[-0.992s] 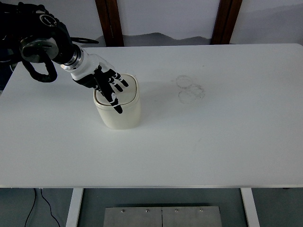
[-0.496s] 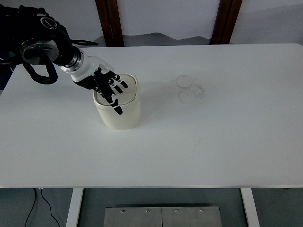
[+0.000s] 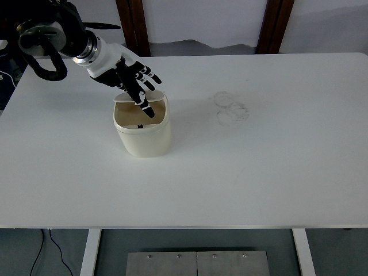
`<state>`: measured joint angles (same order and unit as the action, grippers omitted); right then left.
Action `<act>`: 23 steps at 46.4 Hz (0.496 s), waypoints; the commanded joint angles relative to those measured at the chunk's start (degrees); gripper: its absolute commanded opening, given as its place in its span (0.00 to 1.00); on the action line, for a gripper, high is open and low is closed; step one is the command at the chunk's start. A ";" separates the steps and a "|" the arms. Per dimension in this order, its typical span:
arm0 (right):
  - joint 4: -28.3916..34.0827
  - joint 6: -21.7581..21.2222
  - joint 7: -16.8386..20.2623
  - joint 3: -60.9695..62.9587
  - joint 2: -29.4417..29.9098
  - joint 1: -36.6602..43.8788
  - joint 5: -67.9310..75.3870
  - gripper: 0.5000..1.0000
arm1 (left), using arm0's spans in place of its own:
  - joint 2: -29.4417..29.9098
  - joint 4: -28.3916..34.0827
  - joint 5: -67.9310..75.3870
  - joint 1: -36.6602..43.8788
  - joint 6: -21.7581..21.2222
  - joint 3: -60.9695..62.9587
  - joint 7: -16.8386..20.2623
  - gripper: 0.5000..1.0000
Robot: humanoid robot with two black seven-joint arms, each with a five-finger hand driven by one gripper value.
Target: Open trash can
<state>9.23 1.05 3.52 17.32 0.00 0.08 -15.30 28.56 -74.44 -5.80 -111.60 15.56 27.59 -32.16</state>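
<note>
Cream trash can [image 3: 143, 133] sits directly below left hand [image 3: 127, 76], mouth showing, flap lid [image 3: 140, 98] tipped up at far rim. Fingers [image 3: 144, 106] spread, holding nothing, one over opening. Risk: fingertip clips rim, can slides or topples; lid could drop back.

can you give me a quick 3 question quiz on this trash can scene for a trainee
1. True or false: the trash can has its lid shut flat.
2. Which hand is above the can? A) left hand B) right hand C) both
3. Fill in: the faint ring marks on the table lie to the can's picture-____.

Key
1. False: the lid is tipped up and the inside shows.
2. A: the left hand hovers with fingers spread, holding nothing.
3. right
</note>
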 commanded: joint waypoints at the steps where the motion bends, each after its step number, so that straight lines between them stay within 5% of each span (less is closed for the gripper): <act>1: 0.00 0.01 0.00 0.00 0.00 0.00 0.00 0.99 | 0.18 1.14 0.00 -0.46 0.09 -0.52 0.00 1.00; 23: 0.00 0.01 0.00 0.00 0.00 0.00 0.09 0.99 | 2.47 6.50 0.00 0.59 -0.26 -3.77 0.26 1.00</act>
<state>9.23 1.05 3.52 17.32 0.00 0.09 -15.25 30.90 -68.69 -5.81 -111.35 15.36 23.99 -32.13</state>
